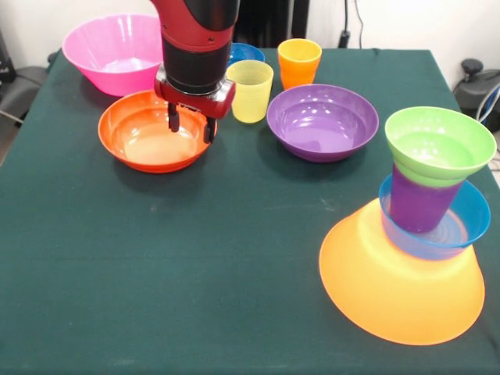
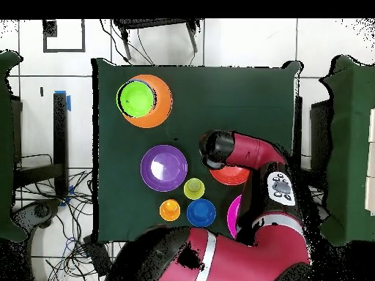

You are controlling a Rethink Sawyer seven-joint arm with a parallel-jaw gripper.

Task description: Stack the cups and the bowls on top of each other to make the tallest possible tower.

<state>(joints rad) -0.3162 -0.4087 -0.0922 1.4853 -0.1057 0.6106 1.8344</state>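
The tower stands at the near right: an upturned yellow-orange bowl (image 1: pixel 402 293) as base, a light blue bowl (image 1: pixel 461 226), the purple cup (image 1: pixel 420 201) and a green bowl (image 1: pixel 440 144) on top. From overhead the tower (image 2: pixel 145 100) sits at the far left. My gripper (image 1: pixel 191 125) is open and empty, hanging over the orange-red bowl (image 1: pixel 148 137), which the arm partly covers in the overhead view (image 2: pixel 231 176). The yellow cup (image 1: pixel 250 90) stands just right of the gripper, with the orange cup (image 1: pixel 299 62) behind it.
The large pink bowl (image 1: pixel 117 51) sits at the far left, the dark blue bowl (image 1: pixel 248 53) behind the yellow cup, and the purple bowl (image 1: pixel 322 121) mid-table. The table's near edge runs close to the tower. Cables and chairs surround the table (image 2: pixel 242 95).
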